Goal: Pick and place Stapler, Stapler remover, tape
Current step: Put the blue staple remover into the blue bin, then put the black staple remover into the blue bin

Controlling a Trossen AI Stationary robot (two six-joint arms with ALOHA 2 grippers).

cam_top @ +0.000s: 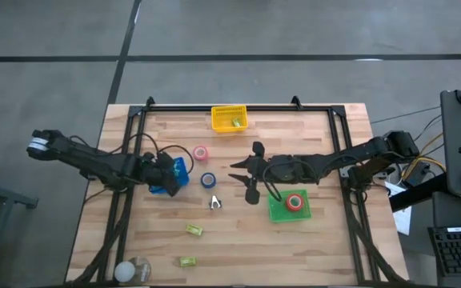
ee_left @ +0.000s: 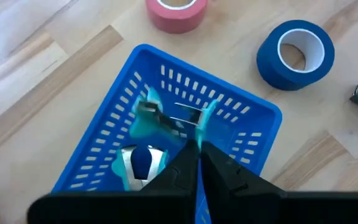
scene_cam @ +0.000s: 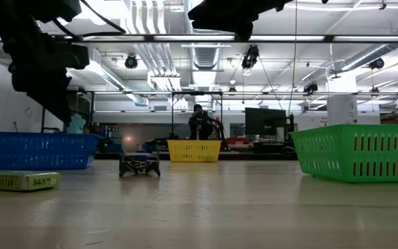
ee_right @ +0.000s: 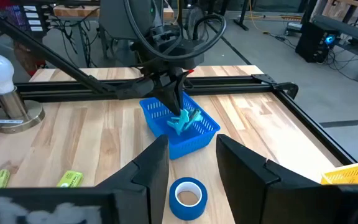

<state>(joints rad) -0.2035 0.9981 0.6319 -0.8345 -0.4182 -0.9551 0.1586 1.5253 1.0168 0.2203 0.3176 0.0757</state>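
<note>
My left gripper (ee_left: 197,146) is shut over the blue basket (cam_top: 179,178), on a teal staple remover (ee_left: 173,117). A blue and silver piece (ee_left: 142,163) lies on the basket floor. My right gripper (cam_top: 237,172) hangs open above the table, its fingers either side of the blue tape roll (ee_right: 188,195) below, touching nothing. The blue tape (cam_top: 208,180) and a pink tape roll (cam_top: 201,152) lie flat on the wood. A red roll (cam_top: 295,202) sits in the green basket (cam_top: 278,212). A dark staple remover (cam_top: 214,202) stands on the table. My left gripper pinches the teal staple remover by one teal end (ee_left: 206,113) between its two fingertips. The fingers come from above, slanting down into the blue basket (ee_right: 179,134). The remover hangs at the fingertips (ee_right: 178,104) inside the basket walls; whether it touches the floor cannot be told.
A yellow basket (cam_top: 229,118) stands at the far edge. Two small yellow-green boxes (cam_top: 194,230) (cam_top: 186,261) and a light bulb on a base (cam_top: 132,270) lie near the front left. A black frame (cam_top: 238,108) runs around the table.
</note>
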